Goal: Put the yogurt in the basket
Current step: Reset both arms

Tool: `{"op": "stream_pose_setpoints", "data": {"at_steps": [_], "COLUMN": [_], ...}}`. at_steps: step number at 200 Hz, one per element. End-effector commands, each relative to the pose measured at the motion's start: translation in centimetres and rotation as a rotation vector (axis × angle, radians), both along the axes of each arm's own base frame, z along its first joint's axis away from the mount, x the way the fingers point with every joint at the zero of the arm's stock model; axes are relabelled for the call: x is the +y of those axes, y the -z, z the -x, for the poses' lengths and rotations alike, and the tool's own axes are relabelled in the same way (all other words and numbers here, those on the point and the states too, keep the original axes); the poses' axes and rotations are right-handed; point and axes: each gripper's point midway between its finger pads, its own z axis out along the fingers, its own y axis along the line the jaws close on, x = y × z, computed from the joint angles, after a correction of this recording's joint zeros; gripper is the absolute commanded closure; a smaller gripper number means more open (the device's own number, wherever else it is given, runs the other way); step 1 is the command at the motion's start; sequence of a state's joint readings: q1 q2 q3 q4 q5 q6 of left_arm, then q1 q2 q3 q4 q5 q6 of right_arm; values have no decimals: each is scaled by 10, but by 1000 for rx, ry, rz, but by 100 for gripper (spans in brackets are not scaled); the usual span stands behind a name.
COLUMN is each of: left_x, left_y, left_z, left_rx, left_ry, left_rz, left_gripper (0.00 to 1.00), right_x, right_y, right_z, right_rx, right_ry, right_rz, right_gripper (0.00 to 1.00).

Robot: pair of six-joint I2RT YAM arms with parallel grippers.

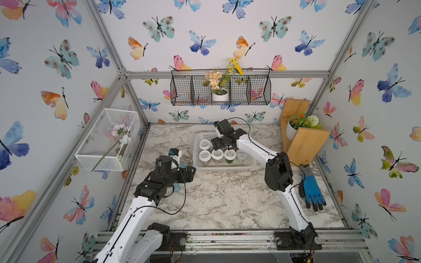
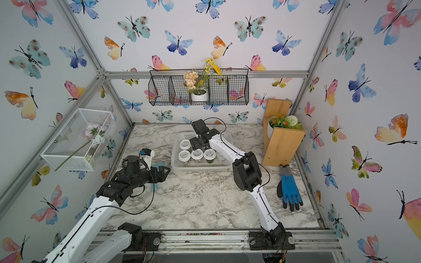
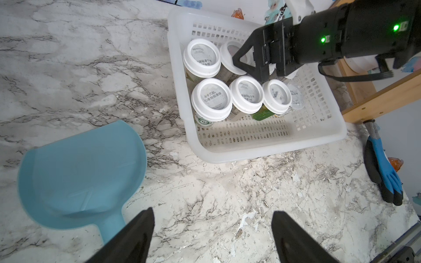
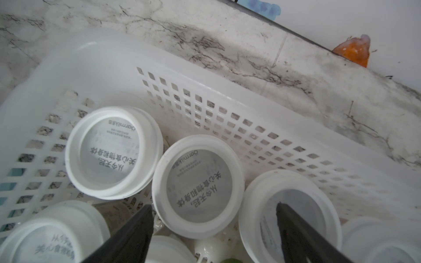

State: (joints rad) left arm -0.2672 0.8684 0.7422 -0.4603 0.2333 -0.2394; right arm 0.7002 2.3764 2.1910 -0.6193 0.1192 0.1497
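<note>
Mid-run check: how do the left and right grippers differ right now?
The left gripper hovers over the marble table beside the blue scoop; the right gripper is over the yogurt cups in the white basket. The left gripper sits high above the surface; the right gripper hangs close to the lids. Shared: both are open and hold nothing.

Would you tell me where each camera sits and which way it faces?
Top views: high at the front, looking down toward the back wall; both show table, basket and both arms.
Left wrist: on the left arm, facing across the table at the blue scoop and basket; left claw tips show.
Right wrist: above the basket, looking down on the yogurt; right claw tips show.
Shared: both wrist views see basket and yogurt.
</note>
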Motion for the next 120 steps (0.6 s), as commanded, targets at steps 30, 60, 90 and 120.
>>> {"op": "stream_pose_setpoints", "data": {"at_steps": [30,60,90,120], "left_x": [-4,-5,-5,-5], "left_y": [-1,-1,-2,-1], "left_z": [2,2,2,2], "left_rx": [-13,-11,-14,-14], "left_ry": [28,31,34,33], "left_rz": [19,21,23,23], "left_gripper": [14,14,14,14], "right_x": [19,24,29,31], "right_y": [-28,-26,-22,-11], "right_z": [-3,-4,-2,1], "right_rx": [-31,-30,-11,16], "right_ry": [-21,-31,-48,-61], "right_rz": [-106,-122,-139,-138], "right_gripper": [19,25,31,39]}}
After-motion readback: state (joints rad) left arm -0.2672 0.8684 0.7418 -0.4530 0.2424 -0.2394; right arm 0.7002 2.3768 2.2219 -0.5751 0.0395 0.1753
